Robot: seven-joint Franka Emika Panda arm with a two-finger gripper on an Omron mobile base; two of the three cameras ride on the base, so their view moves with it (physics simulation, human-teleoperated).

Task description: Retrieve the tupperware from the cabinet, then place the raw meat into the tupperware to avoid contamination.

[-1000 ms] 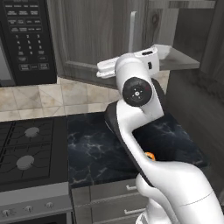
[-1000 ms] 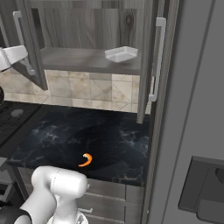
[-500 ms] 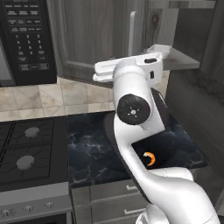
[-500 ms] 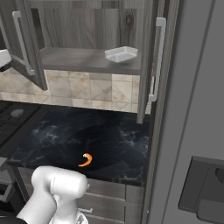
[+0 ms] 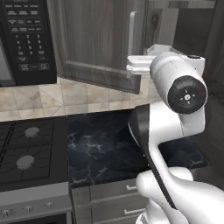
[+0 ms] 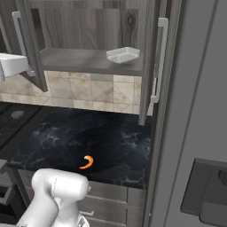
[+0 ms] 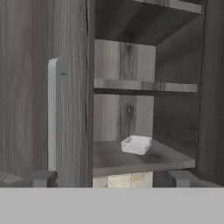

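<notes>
Translucent whitish tupperware (image 6: 123, 55) — nothing visible inside, sitting near the front edge of the cabinet (image 6: 91, 60) lower shelf, both doors swung open. Gripper (image 7: 111, 178) wide open, holding nothing, level with the left door's silver handle (image 7: 53, 116); tupperware well ahead of it. Raw meat (image 6: 87, 162) — orange crescent near the dark marble counter (image 6: 53, 146) front edge. Microwave (image 5: 26, 41) keypad markings too blurred to read.

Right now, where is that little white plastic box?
The tupperware sits on the bottom shelf of the open cabinet, towards its right end, above the dark counter where the raw meat lies.
</notes>
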